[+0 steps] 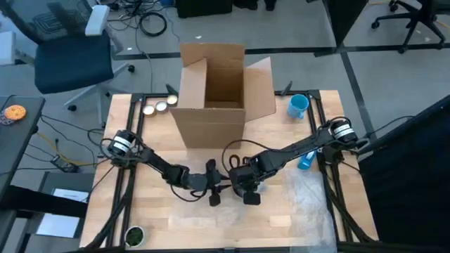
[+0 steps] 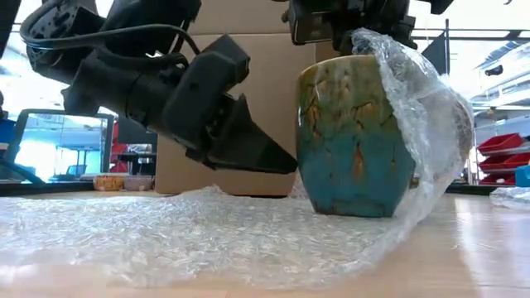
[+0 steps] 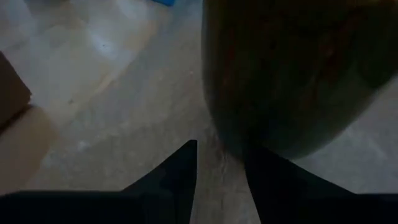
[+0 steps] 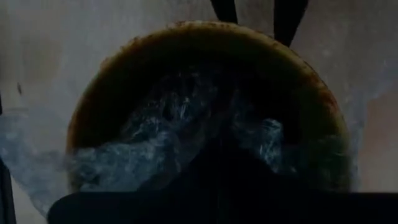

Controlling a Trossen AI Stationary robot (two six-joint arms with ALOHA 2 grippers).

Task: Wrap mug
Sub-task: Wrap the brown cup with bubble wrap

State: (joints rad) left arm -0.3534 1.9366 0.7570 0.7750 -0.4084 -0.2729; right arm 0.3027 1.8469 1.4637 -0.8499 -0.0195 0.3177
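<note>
1. Left gripper (image 2: 277, 161) held low over the bubble wrap (image 2: 166, 232), arm slanting down from the table's left side, fingertips aimed at the lower side wall of the mug (image 2: 356, 136).
2. Fingers (image 3: 174, 171) parted by a narrow gap in the left wrist view, nothing between them; tips just short of the mug, touching or not cannot be told.
3. Right gripper (image 1: 251, 190) poised directly above the mug, arm reaching in from the table's right edge, wrist camera looking straight down into the mug's opening (image 4: 205, 112).
4. Right jaws: a dark shape low in the right wrist view with a fold of wrap across it; how far open, and whether pinching the wrap, cannot be told.
5. Mug upright on the wrap, teal with brown cracks, directly under the right jaws and just ahead of the left jaws.
6. Wrap drawn up the mug's far side from the left jaws and draped over the rim into the mouth; the rest flat on the table (image 1: 302, 218) beneath the left jaws.
7. Cardboard box (image 1: 218, 91) standing open behind both grippers, near them; bare tabletop on the near side.
8. Blue cup (image 1: 298, 106) well beyond the right jaws, at the table's far right corner.
9. From above, mug almost wholly hidden under the right gripper.
</note>
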